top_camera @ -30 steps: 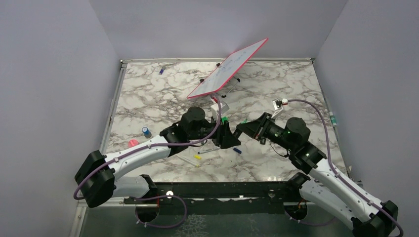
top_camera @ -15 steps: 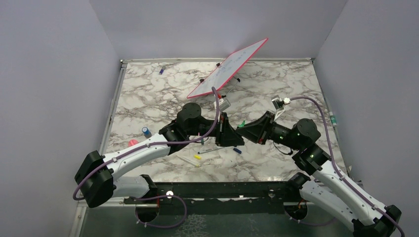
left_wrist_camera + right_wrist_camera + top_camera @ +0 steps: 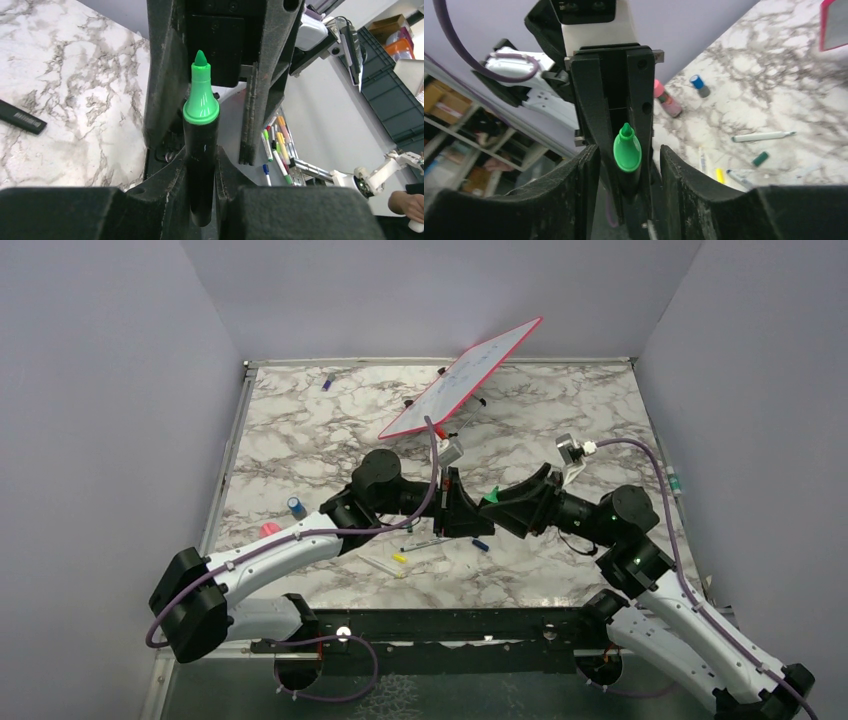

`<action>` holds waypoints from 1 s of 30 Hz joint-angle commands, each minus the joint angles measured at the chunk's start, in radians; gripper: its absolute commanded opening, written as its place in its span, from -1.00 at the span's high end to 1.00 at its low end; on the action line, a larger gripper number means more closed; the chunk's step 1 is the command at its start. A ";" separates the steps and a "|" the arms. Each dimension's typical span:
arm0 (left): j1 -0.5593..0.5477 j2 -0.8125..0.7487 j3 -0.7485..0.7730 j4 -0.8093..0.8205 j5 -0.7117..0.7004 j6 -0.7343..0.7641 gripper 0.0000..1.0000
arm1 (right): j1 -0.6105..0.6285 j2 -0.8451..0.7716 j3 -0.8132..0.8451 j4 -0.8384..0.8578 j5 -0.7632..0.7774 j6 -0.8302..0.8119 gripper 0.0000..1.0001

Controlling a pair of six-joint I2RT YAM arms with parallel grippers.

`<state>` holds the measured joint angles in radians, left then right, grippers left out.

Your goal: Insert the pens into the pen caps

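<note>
a: where do we stand? biggest first.
b: marble table point(image 3: 300, 440), with both arms meeting in the air over its middle. the left gripper point(image 3: 201, 170) is clenched on the green highlighter point(image 3: 201, 125), black barrel pinched low between its fingers.
a: right side?
b: the right gripper point(image 3: 629, 165) stands released. i see a gap on either side of the barrel, no contact.
a: axis?
b: the long axis runs crosswise to both grippers, bare green tip point(image 3: 200, 57) sticking out. i judge the left owns it, so the right is free to fetch a cap.
</note>
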<state>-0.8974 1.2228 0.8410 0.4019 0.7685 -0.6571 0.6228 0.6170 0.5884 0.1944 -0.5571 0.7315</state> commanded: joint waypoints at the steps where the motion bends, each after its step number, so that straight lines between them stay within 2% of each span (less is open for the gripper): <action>1: 0.043 -0.057 -0.042 0.028 -0.064 0.013 1.00 | 0.006 -0.009 0.050 -0.085 0.107 0.002 -0.18; 5: 0.117 -0.108 -0.087 -0.060 -0.206 0.034 1.00 | 0.005 -0.013 0.065 -0.156 0.194 -0.002 -0.33; 10: 0.153 -0.197 -0.079 -0.392 -0.601 0.154 1.00 | 0.005 0.038 0.034 -0.241 0.387 0.020 -0.35; 13: 0.158 -0.263 -0.085 -0.501 -0.728 0.208 1.00 | 0.005 0.152 0.031 -0.331 0.540 0.046 -0.35; 15: 0.158 -0.293 -0.086 -0.529 -0.740 0.244 1.00 | 0.006 0.257 0.053 -0.384 0.630 0.072 -0.35; 21: 0.160 -0.329 -0.109 -0.522 -0.748 0.327 1.00 | 0.005 0.610 0.202 -0.481 0.757 0.175 -0.35; 26: 0.161 -0.324 -0.108 -0.541 -0.760 0.351 1.00 | 0.005 0.885 0.347 -0.494 0.759 0.240 -0.35; 30: 0.163 -0.350 -0.134 -0.519 -0.692 0.325 1.00 | 0.006 1.033 0.436 -0.458 0.724 0.272 -0.35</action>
<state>-0.7395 0.9035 0.7357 -0.1303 0.0486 -0.3374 0.6228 1.5501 0.9516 -0.2687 0.1448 0.9398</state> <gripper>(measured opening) 0.190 0.672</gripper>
